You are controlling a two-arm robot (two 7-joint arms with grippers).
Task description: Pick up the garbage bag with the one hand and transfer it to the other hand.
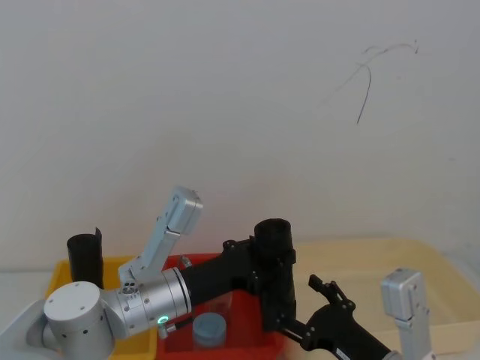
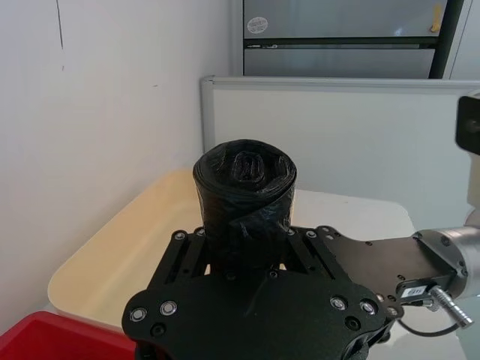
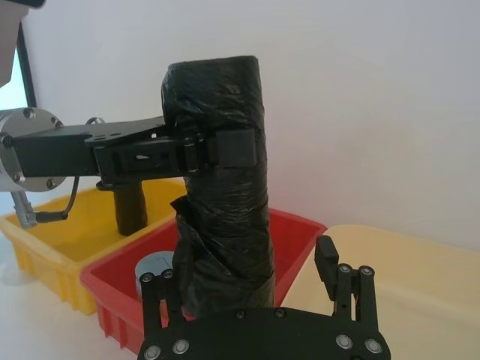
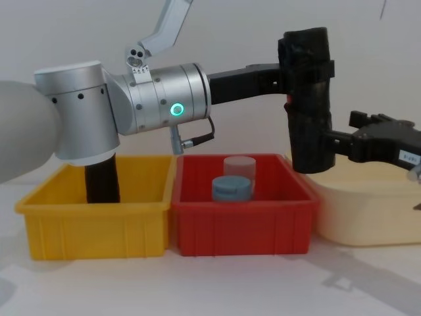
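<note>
1. Garbage bag [image 4: 308, 99]: the black banded roll hangs upright in the air, its lower end just above the right end of the red bin [image 4: 243, 220] and beside the cream tub [image 4: 368, 217].
2. The left gripper [image 4: 308, 72], on the silver wrist with the green ring, is closed around the upper part of the garbage bag and carries it.
3. The right gripper [image 3: 247, 281] sits at the bag's lower part with its fingers spread to either side. One finger lies against the plastic and the other stands clear of it, so it has no hold.
4. In the red bin stand a blue cylinder [image 4: 231, 189] and a clear one [image 4: 238, 164].
5. The yellow bin [image 4: 92, 224], on the desk [image 4: 197, 283] at the left, holds another black roll [image 4: 102, 181].
</note>
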